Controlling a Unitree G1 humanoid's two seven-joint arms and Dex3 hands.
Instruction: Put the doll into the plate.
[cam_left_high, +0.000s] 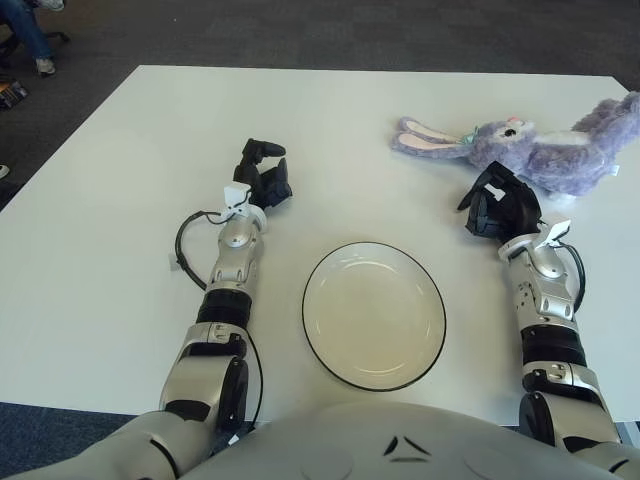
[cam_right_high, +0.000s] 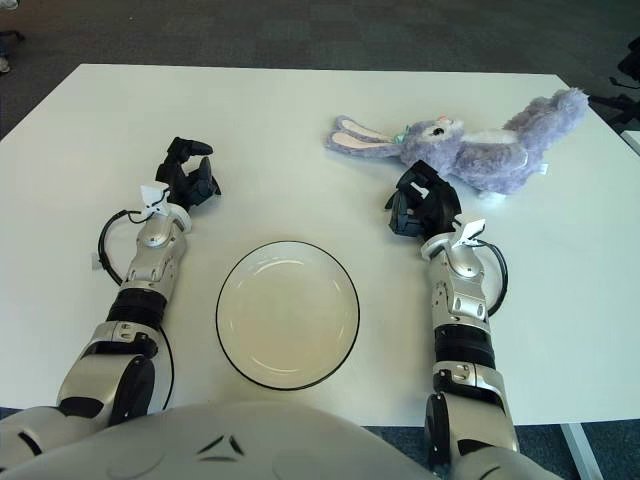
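The doll (cam_left_high: 545, 150) is a purple plush rabbit with long ears, lying on its side at the far right of the white table. The plate (cam_left_high: 374, 315) is white with a dark rim and stands empty at the front middle. My right hand (cam_left_high: 500, 205) hovers just in front of the rabbit's head, a little short of it, holding nothing, fingers relaxed. My left hand (cam_left_high: 262, 175) rests over the table left of the plate, fingers loosely curled and empty.
The white table (cam_left_high: 120, 200) spans the view, with dark carpet beyond its far edge. A person's legs and shoes (cam_left_high: 30, 40) show at the far left corner of the floor.
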